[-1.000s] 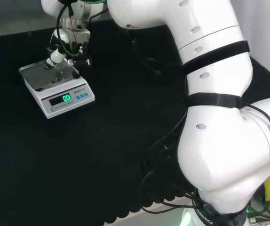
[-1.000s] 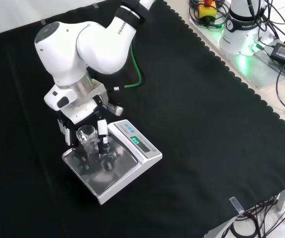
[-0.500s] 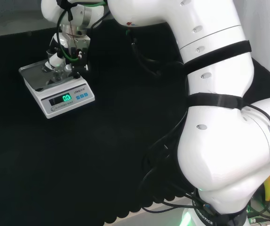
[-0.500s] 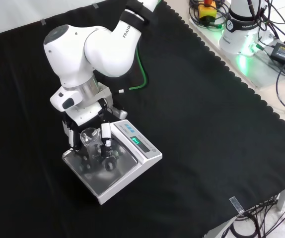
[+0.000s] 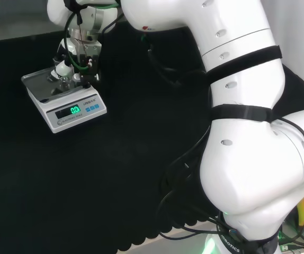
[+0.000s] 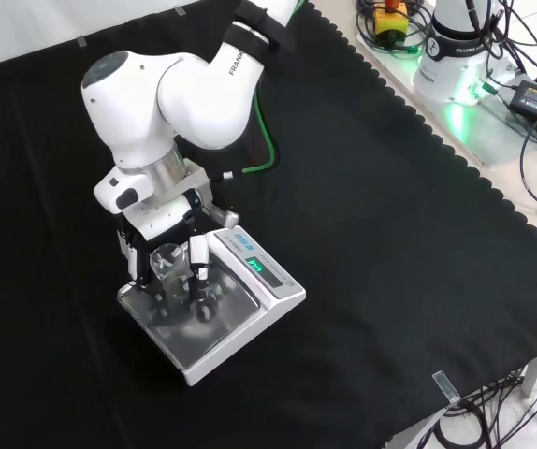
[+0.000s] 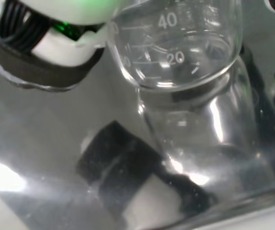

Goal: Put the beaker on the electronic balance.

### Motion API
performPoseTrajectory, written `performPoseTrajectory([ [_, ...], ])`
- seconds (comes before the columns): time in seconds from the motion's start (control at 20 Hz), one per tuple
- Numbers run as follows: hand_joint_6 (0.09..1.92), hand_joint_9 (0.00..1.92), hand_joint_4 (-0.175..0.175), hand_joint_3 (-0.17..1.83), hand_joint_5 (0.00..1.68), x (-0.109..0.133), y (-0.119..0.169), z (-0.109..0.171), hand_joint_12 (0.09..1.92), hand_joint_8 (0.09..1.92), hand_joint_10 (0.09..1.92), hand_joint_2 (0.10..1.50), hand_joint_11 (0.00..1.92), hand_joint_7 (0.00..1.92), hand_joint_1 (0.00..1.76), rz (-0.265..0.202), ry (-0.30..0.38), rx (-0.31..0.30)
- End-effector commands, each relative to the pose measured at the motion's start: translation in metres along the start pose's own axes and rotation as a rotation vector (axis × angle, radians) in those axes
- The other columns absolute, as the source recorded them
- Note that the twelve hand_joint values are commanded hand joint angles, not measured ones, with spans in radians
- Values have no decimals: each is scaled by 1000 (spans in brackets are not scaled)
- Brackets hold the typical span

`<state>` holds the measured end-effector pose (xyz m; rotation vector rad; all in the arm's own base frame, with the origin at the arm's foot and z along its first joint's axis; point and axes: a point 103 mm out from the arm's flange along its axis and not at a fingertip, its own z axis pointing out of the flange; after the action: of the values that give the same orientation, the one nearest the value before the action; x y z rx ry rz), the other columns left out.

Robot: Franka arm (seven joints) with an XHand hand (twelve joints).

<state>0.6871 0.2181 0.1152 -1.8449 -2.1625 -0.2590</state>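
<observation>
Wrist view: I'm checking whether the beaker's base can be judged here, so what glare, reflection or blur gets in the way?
Wrist view: the shiny pan mirrors the beaker and the hand, with a bright glare patch at one edge; the hand is blurred. Front view: the pan shows dark reflections under the hand. Head view: the balance display glows green.

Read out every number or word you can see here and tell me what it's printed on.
"40" and "20": graduation marks on the beaker, wrist view.
Green display on the electronic balance: "0.0", head view.
Its blue front label: too small to read.
Lettering on the arm: "FRANKA", front view.
</observation>
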Motion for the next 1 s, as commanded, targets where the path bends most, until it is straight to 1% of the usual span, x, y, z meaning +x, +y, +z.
performPoseTrajectory([
  [0.05,749,1892,-47,862,1288,-2,0,9,950,165,123,553,1285,1842,1177,9,-12,19],
  [0.2,749,1892,-48,863,1288,-3,1,11,951,165,122,553,1284,1842,1178,14,-12,24],
  [0.3,750,1893,-49,863,1288,-10,0,11,952,164,122,552,1284,1842,1178,20,-2,18],
  [0.55,751,1893,-51,865,1288,-4,3,6,954,163,121,552,1283,1843,1178,8,-24,16],
  [0.6,751,1893,-51,865,1288,-5,4,4,954,163,121,552,1283,1843,1178,4,-16,20],
  [0.65,751,1893,-51,865,1288,-5,5,2,954,163,121,552,1283,1843,1178,4,1,43],
  [0.7,741,1890,26,865,1293,-6,5,0,982,161,121,548,1253,1835,1165,7,14,75],
  [0.75,748,1872,93,823,1274,-7,5,-2,1026,156,118,574,1197,1809,1144,8,23,114],
  [0.8,759,1785,34,750,1167,-7,6,-4,1102,127,88,585,1095,1707,1030,7,21,143],
  [0.85,769,1583,-25,647,929,-6,5,-6,1185,87,87,598,947,1518,899,1,14,148],
  [0.9,746,1362,-61,553,704,-6,4,-8,1265,87,87,609,772,1297,788,-7,6,142],
  [0.95,676,1155,-77,456,536,-6,3,-10,1332,87,87,627,604,1092,701,-12,4,137],
  [1.0,574,977,-83,365,421,-6,3,-12,1385,87,87,647,455,917,631,-14,-2,134],
])
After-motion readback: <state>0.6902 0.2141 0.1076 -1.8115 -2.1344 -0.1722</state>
